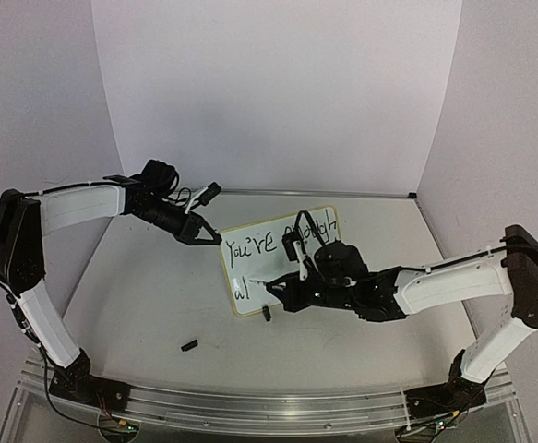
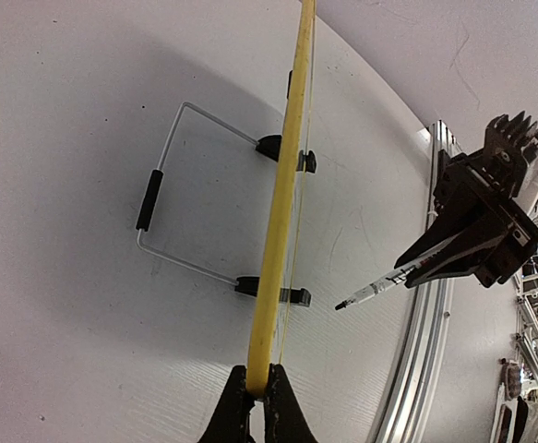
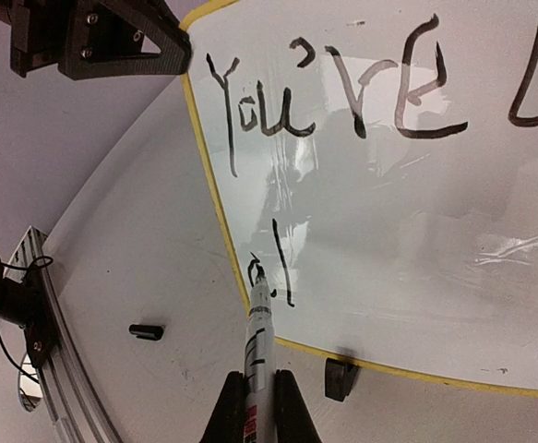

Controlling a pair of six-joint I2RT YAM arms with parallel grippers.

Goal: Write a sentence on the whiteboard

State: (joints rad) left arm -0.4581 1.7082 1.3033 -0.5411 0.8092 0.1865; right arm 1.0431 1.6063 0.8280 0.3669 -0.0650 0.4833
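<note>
The sentence (image 3: 333, 92) is partly written. Its top line reads "You're" in the right wrist view and looks like "You're enough" from above, though the right arm half hides the last letters. Below it only "al" stands, so I judge that most of the second line is yet to be written. It is on the whiteboard (image 1: 250, 272), which stands on edge near the middle of the surface (image 1: 139, 295), with a wire stand (image 2: 158, 212) behind it. The marker (image 3: 259, 341) has its tip on the board at the "a". The right claw (image 3: 255, 392) is clamped on the marker's barrel. The left claw (image 2: 257, 392) pinches the board's yellow rim at the corner beside the "Y", seemingly to steady it. A small black piece (image 1: 189, 346) — perhaps the cap — lies on the surface nearer the arm bases.
</note>
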